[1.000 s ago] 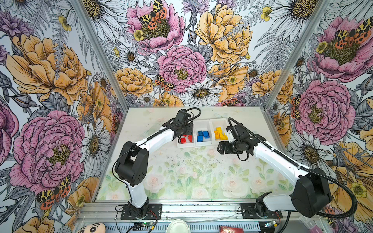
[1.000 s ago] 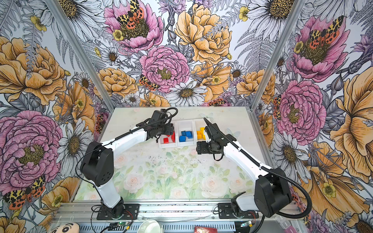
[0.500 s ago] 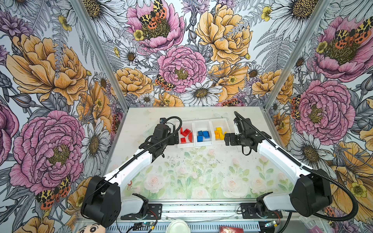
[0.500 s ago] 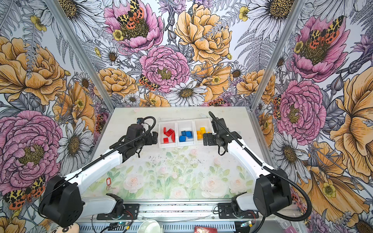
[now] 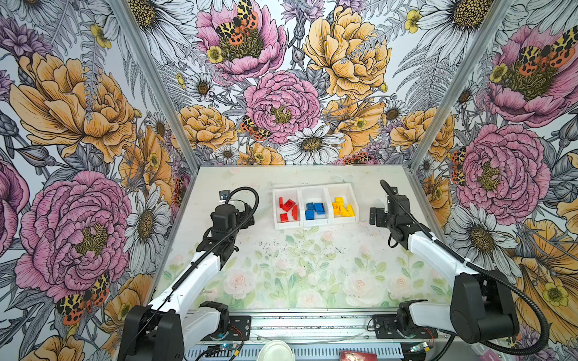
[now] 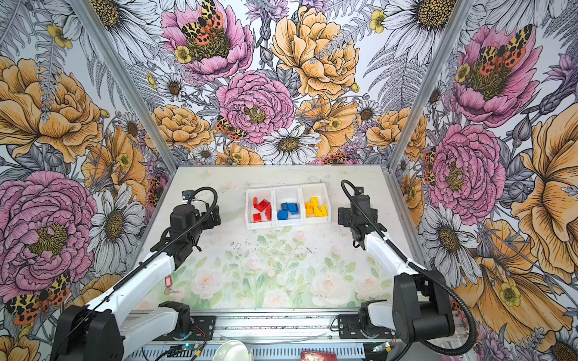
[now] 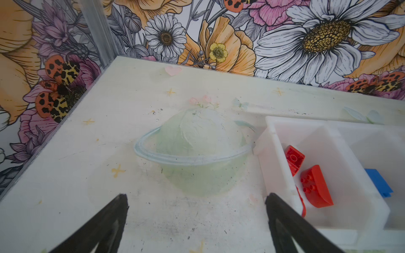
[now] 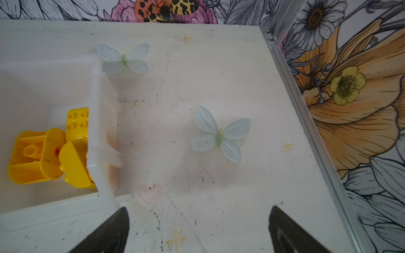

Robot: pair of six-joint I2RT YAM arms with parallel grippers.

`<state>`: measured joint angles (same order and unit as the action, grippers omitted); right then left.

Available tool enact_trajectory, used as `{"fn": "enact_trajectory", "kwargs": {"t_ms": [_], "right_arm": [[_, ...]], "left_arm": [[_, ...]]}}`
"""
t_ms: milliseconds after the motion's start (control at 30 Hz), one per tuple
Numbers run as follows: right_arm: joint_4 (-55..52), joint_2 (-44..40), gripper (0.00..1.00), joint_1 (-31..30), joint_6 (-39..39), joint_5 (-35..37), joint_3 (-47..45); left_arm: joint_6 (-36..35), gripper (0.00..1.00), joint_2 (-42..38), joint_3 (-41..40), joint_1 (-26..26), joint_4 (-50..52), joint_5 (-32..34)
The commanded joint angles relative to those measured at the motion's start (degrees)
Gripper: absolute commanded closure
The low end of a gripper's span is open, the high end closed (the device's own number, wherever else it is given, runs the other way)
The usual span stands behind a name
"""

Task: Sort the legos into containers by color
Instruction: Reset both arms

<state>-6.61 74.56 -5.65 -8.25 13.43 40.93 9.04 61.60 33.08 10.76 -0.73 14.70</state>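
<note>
Left arm [image 5: 200, 272] and right arm [image 5: 438, 253]: white links, black joints, ribbed black cables [image 5: 257, 201] alongside. Black bases [image 5: 237, 325] sit on a silver rail [image 5: 312, 325]. Fingers [image 7: 105, 223] are black.

No legible text or labels anywhere.

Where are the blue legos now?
In both top views the blue legos sit in the middle bin, between the red legos on the left-arm side and the yellow legos.

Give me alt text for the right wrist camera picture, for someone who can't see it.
The right gripper hangs open and empty over a scuffed pale tabletop printed with light blue butterflies, beside a white open-top plastic bin. Yellow studded plastic bricks lie inside the bin.
</note>
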Motion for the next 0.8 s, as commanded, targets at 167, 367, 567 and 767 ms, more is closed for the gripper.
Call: {"fn": "enact_trajectory", "kwargs": {"t_ms": [167, 367, 567, 767], "right_arm": [[28.3, 3.1, 0.0, 2.4, 6.2, -1.9, -10.3], [37.7, 4.8, 0.0, 4.5, 7.2, -3.2, -14.1], [40.3, 4.8, 0.0, 6.7, 6.2, -6.5, -15.0], [43.1, 4.8, 0.0, 7.0, 5.6, -9.3, -16.0]], "left_arm": [[-4.8, 0.03, 2.5, -8.3, -6.7, -23.0, 2.7], [-8.3, 0.03, 10.4, -11.2, -6.8, -35.9, 3.1], [-10.3, 0.03, 17.2, -11.0, -6.3, -42.9, 4.2], [-10.7, 0.03, 21.7, -12.7, -6.5, -51.1, 4.9]]}}
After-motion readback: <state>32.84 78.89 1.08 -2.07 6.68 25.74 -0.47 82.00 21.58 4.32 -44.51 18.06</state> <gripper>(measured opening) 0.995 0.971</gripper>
